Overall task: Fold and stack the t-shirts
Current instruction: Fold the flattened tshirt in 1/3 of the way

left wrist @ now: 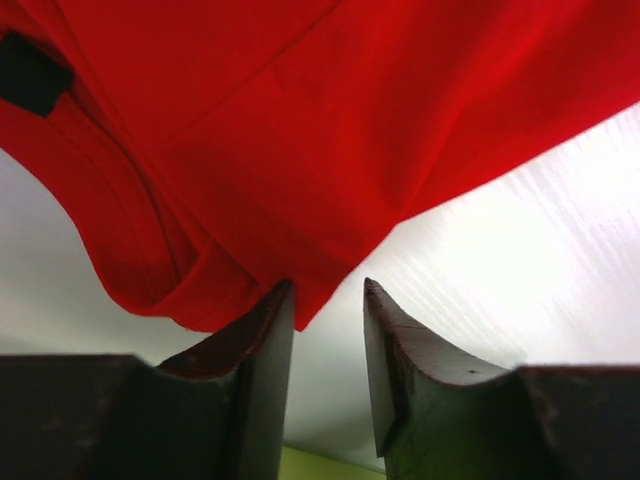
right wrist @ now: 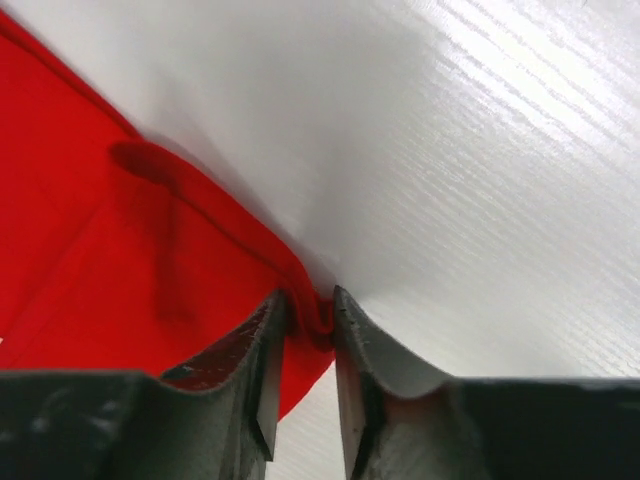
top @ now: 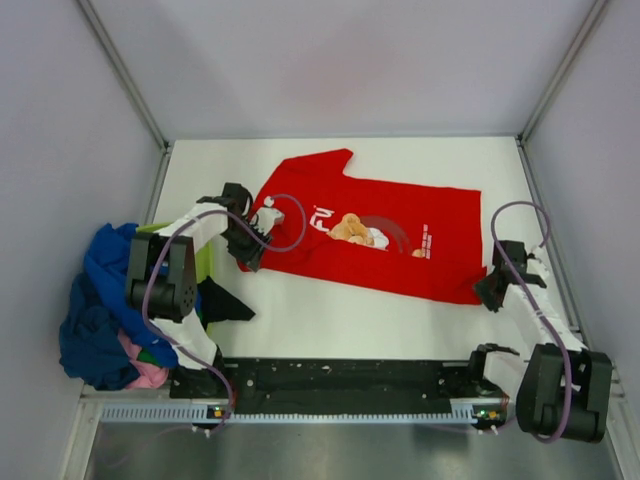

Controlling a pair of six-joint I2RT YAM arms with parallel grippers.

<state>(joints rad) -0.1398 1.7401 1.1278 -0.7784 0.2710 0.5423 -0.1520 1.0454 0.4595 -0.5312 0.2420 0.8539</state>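
Observation:
A bright red t-shirt (top: 380, 240) with a tan cartoon figure and white print lies spread flat across the middle of the white table (top: 330, 320). My left gripper (top: 250, 245) is at its left edge. In the left wrist view it (left wrist: 328, 290) is open, with a corner of the red cloth (left wrist: 300, 150) hanging just at the left fingertip and not pinched. My right gripper (top: 493, 288) is at the shirt's near right corner. In the right wrist view it (right wrist: 310, 300) is closing on a fold of the red hem (right wrist: 100, 260).
A heap of other t-shirts sits at the table's left edge: royal blue (top: 105, 270), navy (top: 90, 350), pink (top: 150, 372), lime-green (top: 205, 262) and black (top: 225, 300). A black rail (top: 340, 380) runs along the near edge. Grey walls enclose the table.

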